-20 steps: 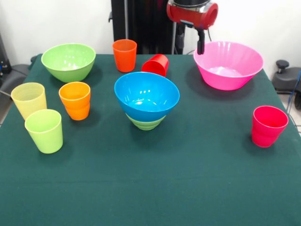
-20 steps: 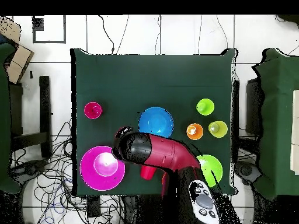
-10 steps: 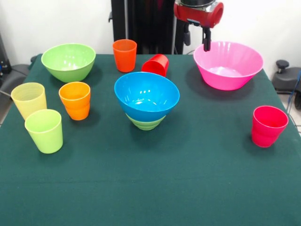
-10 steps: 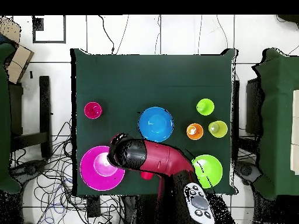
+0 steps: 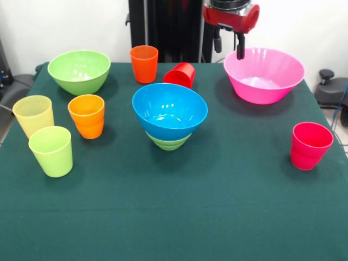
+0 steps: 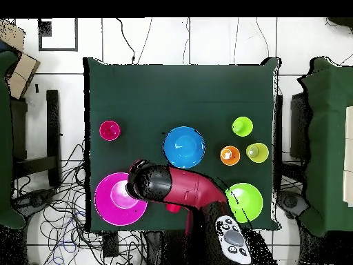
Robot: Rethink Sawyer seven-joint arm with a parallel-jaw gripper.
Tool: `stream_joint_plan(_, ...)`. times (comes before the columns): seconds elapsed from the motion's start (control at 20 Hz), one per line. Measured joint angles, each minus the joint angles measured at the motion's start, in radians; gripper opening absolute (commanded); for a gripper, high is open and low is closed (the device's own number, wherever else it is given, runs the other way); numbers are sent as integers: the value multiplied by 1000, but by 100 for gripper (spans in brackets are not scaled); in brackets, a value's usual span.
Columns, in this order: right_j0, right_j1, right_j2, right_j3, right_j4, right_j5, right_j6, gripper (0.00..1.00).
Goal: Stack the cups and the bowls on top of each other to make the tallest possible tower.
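Front view: on the green bench (image 5: 179, 217), the pink bowl (image 5: 264, 74) sits at the far corner, its rim just under the pincer (image 5: 239, 48), which is wide open. A descent onto the thin wall risks tipping it. Nearby, a red cup (image 5: 180, 74) lies toppled.

Hand (image 5: 240, 50) now over pink bowl (image 5: 265, 76)

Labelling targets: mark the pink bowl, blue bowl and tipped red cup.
pink bowl (image 5: 283, 69), front view, on its inner wall
blue bowl (image 5: 168, 106), front view, on its inner wall
tipped red cup (image 5: 181, 74), front view, on its side
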Motion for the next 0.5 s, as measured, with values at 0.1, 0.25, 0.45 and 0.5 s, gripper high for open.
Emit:
stream_joint_plan(0.1,0,7,0,0,0,-5,0,100)
stream_joint_plan(0.25,0,23,0,0,0,-16,0,100)
stream_joint_plan(0.45,0,46,-1,0,0,-38,0,100)
stream_joint_plan(0.5,0,52,-1,0,0,-43,0,100)
